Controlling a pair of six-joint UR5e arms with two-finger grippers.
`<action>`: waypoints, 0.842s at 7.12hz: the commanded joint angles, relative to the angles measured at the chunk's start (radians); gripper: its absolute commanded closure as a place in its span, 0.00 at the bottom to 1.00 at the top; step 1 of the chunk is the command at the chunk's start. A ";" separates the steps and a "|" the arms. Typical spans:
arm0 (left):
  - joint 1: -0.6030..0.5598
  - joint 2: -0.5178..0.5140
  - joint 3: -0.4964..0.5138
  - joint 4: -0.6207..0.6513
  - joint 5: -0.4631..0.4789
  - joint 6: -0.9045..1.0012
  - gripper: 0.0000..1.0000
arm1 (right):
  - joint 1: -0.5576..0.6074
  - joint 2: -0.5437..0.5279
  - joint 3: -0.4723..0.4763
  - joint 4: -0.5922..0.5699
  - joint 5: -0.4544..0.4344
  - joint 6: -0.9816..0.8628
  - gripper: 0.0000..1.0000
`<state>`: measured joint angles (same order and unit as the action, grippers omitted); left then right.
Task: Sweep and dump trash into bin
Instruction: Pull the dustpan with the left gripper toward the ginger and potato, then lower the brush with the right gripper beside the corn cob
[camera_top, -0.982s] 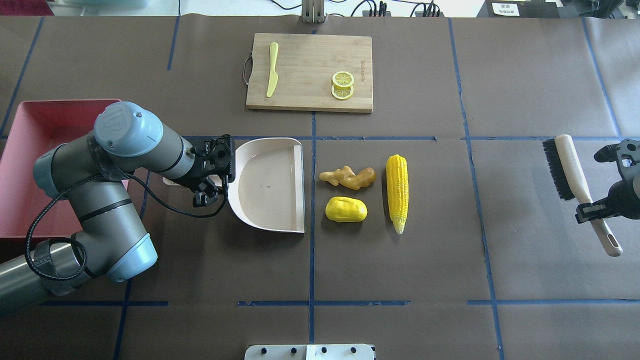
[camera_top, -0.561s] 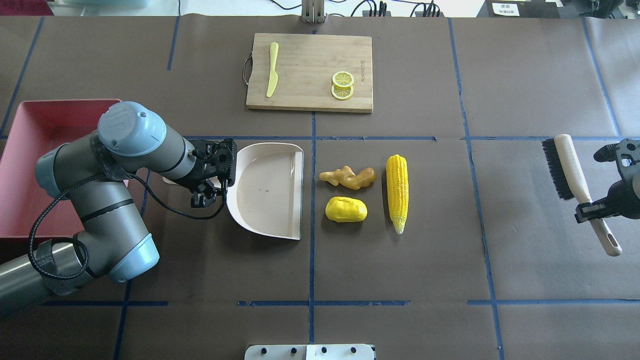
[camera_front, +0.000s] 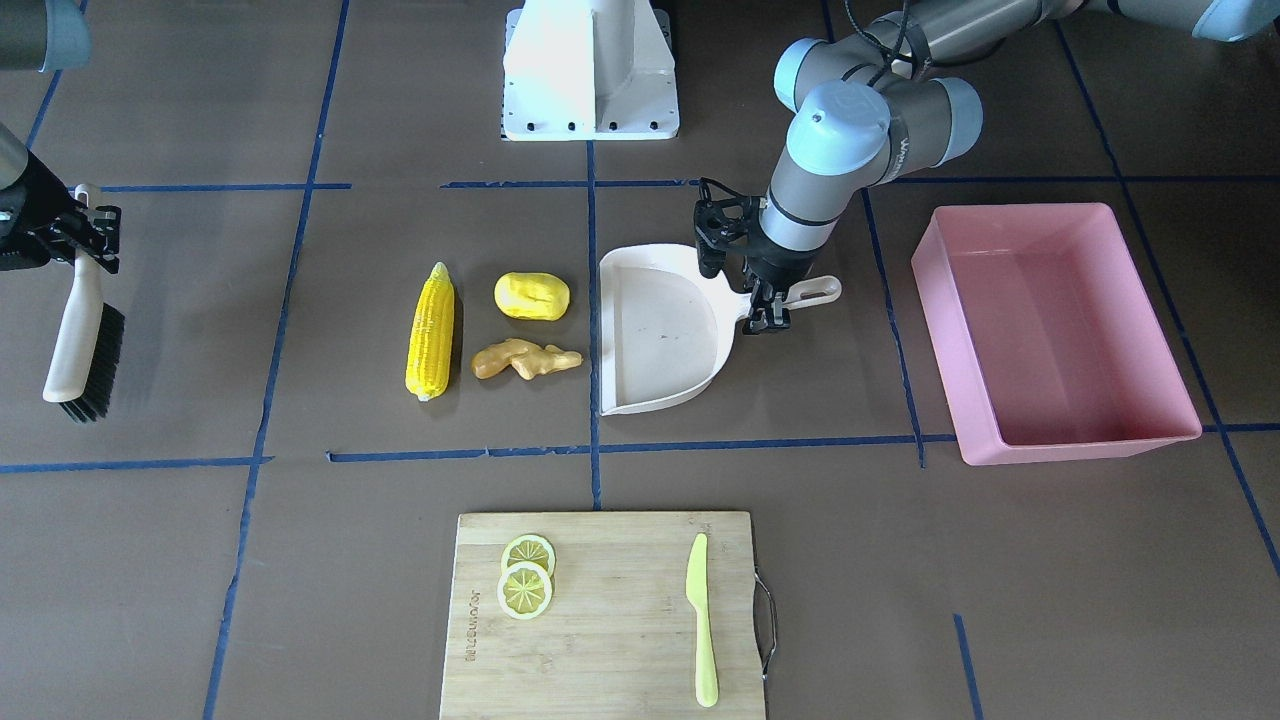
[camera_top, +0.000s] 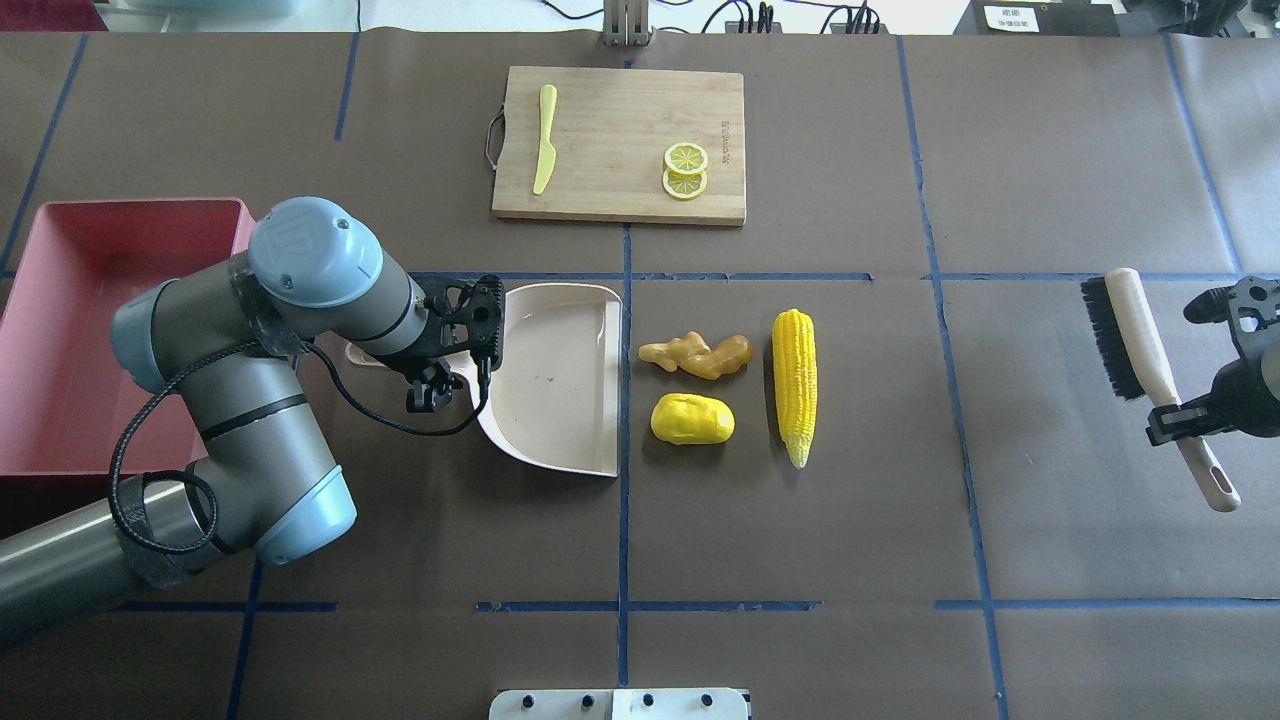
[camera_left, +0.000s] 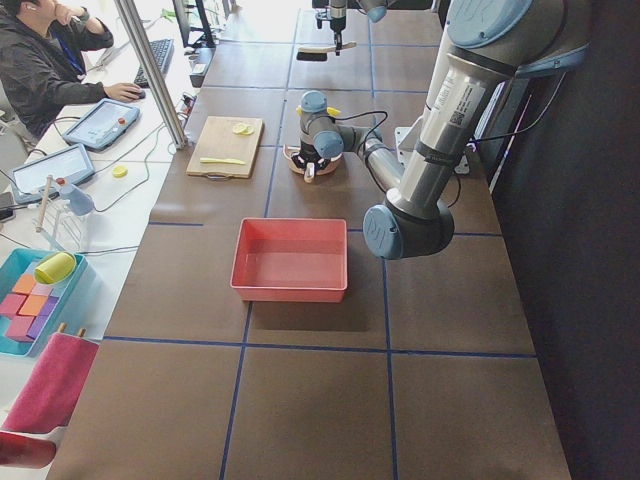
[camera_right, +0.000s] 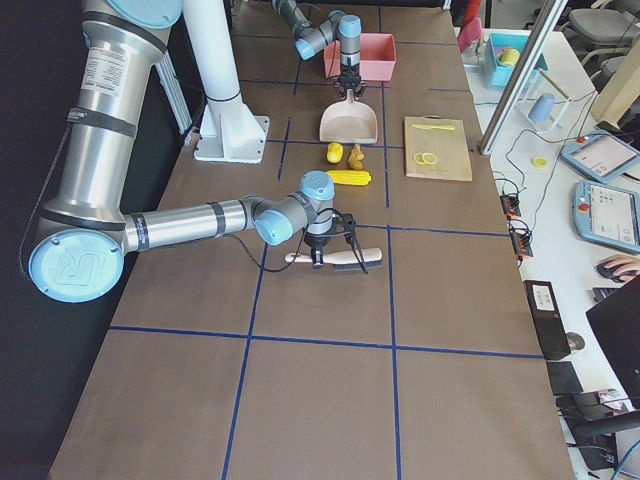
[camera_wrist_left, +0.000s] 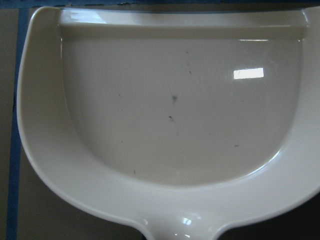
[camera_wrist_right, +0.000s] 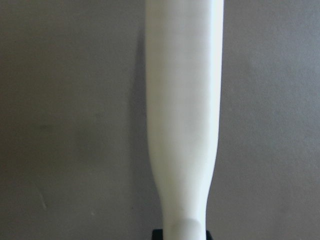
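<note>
Left tool (camera_front: 765, 312) pinching the dustpan (camera_top: 550, 380) by its handle. The pan's open edge faces the ginger (camera_top: 697, 355) and lump (camera_top: 692, 418), just beside them. Corn (camera_top: 795, 385) lies next along on the desk (camera_top: 800, 530). Right tool (camera_top: 1180, 420) clamped on the brush (camera_top: 1125, 335) handle, well apart from the corn. Bin (camera_top: 60, 330) at the left end, partly hidden by the left arm.

UR logo is showing on the left arm's blue joint cap (camera_top: 300, 245). Cutting board (camera_top: 620, 120) is carrying an engraved brand around 3 o'clock, too tiny to read.
</note>
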<state>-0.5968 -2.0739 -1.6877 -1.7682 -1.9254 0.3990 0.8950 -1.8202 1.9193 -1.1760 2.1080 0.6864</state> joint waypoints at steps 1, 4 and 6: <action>0.014 -0.003 0.002 0.007 0.031 0.007 1.00 | -0.001 0.004 0.003 -0.001 0.001 0.008 1.00; 0.012 -0.002 0.000 0.007 0.031 0.008 1.00 | -0.042 0.097 0.001 -0.043 0.007 0.158 1.00; 0.011 0.001 -0.004 0.006 0.029 0.008 1.00 | -0.086 0.273 0.003 -0.268 0.013 0.174 1.00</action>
<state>-0.5851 -2.0745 -1.6885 -1.7620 -1.8955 0.4065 0.8380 -1.6486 1.9214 -1.3173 2.1185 0.8471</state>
